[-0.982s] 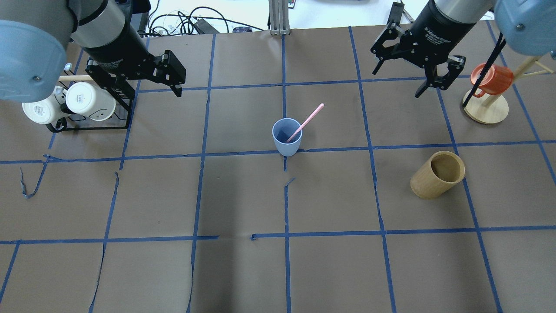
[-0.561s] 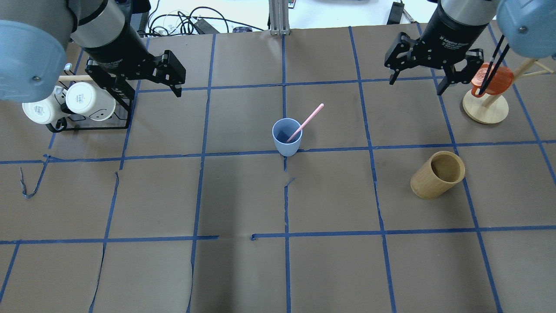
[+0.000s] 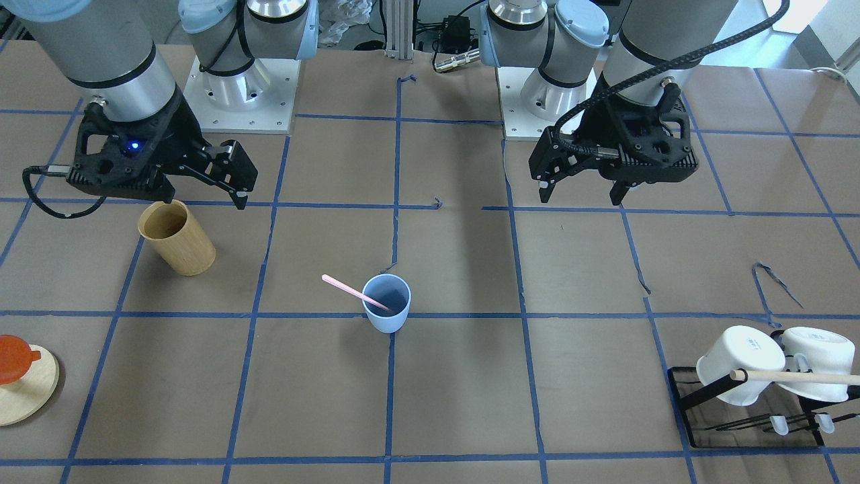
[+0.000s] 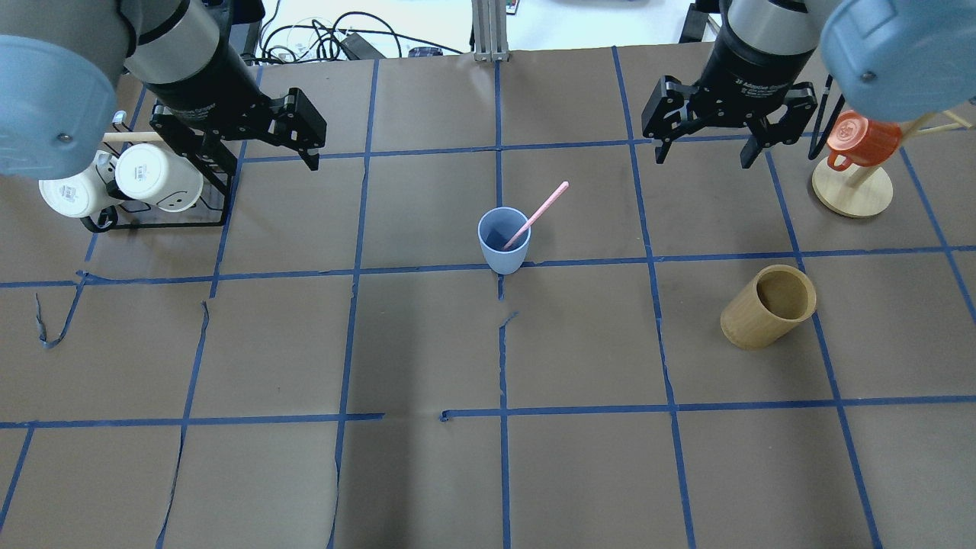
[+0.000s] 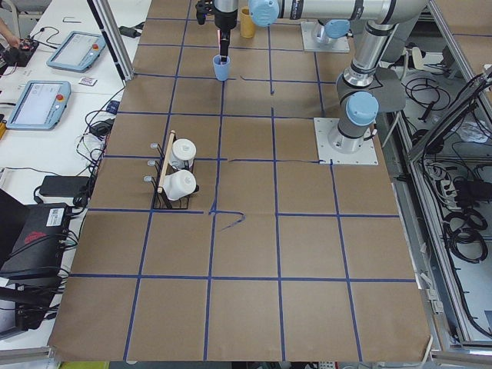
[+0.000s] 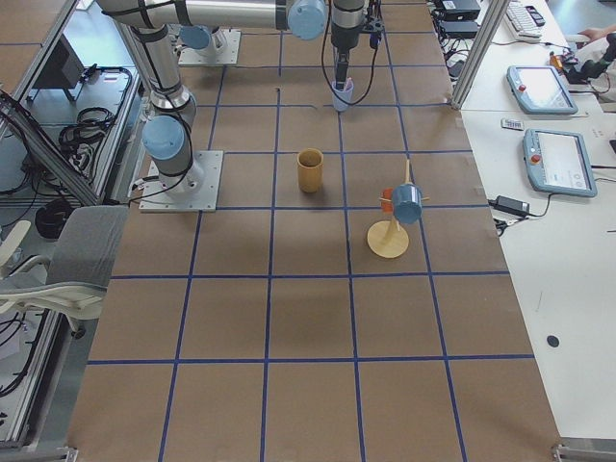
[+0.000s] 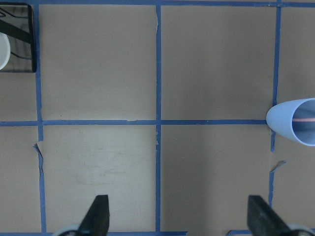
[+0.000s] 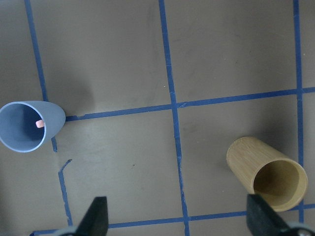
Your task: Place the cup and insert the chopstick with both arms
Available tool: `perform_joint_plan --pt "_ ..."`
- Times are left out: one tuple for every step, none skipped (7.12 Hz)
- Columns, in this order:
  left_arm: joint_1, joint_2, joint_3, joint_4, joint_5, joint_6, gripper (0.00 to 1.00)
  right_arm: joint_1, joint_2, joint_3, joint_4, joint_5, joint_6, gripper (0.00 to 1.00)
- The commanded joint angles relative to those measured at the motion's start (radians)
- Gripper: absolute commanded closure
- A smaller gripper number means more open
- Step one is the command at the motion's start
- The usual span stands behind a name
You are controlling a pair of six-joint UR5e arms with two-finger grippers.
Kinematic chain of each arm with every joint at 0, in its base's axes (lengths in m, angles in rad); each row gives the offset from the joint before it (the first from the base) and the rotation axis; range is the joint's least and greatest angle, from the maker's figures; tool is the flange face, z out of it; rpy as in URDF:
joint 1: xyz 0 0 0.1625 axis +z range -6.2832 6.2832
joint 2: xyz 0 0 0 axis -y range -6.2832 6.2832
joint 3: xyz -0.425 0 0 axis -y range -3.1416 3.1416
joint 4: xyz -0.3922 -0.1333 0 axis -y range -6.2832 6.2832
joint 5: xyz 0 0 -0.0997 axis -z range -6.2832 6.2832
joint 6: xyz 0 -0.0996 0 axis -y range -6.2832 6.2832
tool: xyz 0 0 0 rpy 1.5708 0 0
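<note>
We see the cup (image 4: 492, 256) standing upright near the middle of the counter (image 4: 427, 343), just beside a crossing of blue tape lines. The chopstick (image 4: 545, 204) sits in it, its lower end inside the cup. It leans on the rim, and its upper end points out toward the robot's right and away from the robot.

The left gripper (image 3: 579, 199) hangs above the counter, well apart from the cup and from the rack of white mugs (image 4: 156, 179). Its fingers (image 7: 98, 215) are spread wide and hold nothing. The right gripper (image 4: 702, 162) hangs high above the counter, and its fingers (image 8: 96, 216) are likewise spread and empty. We find a tan wooden holder (image 4: 766, 309) on the robot's right side, well apart from the cup.
</note>
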Motion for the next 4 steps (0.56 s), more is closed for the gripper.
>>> perform_joint_plan --pt "0.000 0.000 -0.002 0.000 0.000 0.000 0.00 0.008 -0.012 -0.001 0.002 0.004 -0.005 0.00" --pt "0.000 0.000 -0.002 0.000 0.000 0.000 0.00 0.006 -0.015 -0.002 0.002 0.003 -0.005 0.00" --pt "0.000 0.000 -0.002 0.000 0.000 0.000 0.00 0.006 -0.019 0.002 0.004 0.003 -0.005 0.00" --pt "0.000 0.001 -0.002 0.000 0.000 0.000 0.00 0.002 -0.019 -0.001 -0.005 -0.007 -0.008 0.00"
